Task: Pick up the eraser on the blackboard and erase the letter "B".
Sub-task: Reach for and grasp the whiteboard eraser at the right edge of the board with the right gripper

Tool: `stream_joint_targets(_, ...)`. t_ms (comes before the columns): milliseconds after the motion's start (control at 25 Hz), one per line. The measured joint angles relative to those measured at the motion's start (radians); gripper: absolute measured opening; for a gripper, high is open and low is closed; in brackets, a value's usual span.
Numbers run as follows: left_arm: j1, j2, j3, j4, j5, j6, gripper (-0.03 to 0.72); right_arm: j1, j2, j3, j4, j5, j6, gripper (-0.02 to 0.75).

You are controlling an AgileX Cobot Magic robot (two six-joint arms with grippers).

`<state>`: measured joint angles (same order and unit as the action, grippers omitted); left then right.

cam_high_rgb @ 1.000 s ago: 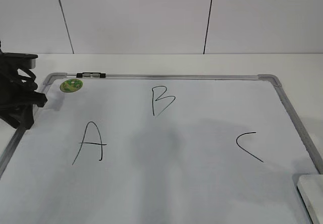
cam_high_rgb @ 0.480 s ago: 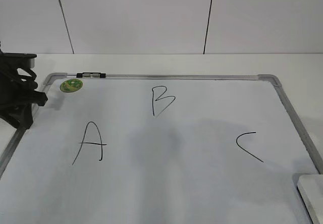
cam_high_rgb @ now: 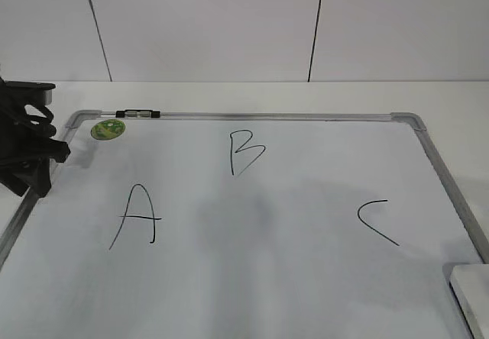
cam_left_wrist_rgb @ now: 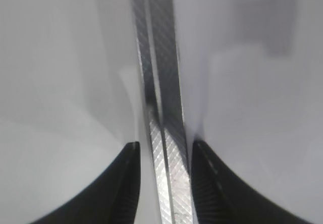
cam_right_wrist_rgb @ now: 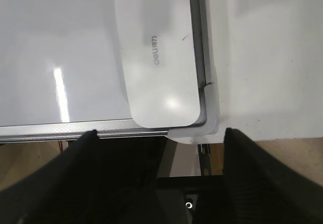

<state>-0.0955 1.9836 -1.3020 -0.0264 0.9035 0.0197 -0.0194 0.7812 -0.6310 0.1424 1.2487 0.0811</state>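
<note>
1. A white blackboard (cam_high_rgb: 306, 278) with a silver-grey frame lies flat on a white table (cam_high_rgb: 451, 98), filling most of the exterior view.
2. The letter "B" (cam_high_rgb: 246, 153) sits near the top middle, whole and unsmudged, with bare board on every side. A black "A" (cam_high_rgb: 136, 217) is lower left, a black "C" (cam_high_rgb: 376, 221) lower right, both well apart from it.
3. A round green sticker (cam_high_rgb: 108, 129) sits in the top left corner.
4. The eraser (cam_right_wrist_rgb: 156, 52) lies in the board's near right corner, its long side against the frame.
5. The right gripper (cam_right_wrist_rgb: 160, 158) hangs just off the board's edge beside the eraser, fingers spread wide, holding nothing.
6. The left gripper (cam_left_wrist_rgb: 162, 183) straddles the left frame rail (cam_left_wrist_rgb: 161, 82), fingers parted on either side; whether they touch it is unclear.
</note>
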Motion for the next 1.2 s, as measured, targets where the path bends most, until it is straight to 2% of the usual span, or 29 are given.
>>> stream_joint_targets(600, 0.000, 0.000, -0.002, -0.004, 0.050, 0.000, 0.271, 0.000, 0.000, 0.000, 0.000, 0.000, 0.000, 0.584)
stream_joint_targets(880, 0.022, 0.002, -0.054, -0.037, 0.070, 0.000, 0.273, 0.000, 0.000, 0.000, 0.000, 0.000, 0.000, 0.584)
stream_joint_targets(1200, 0.024, 0.002, -0.057, -0.035, 0.089, 0.001, 0.272, 0.000, 0.000, 0.000, -0.010, 0.000, 0.000, 0.584)
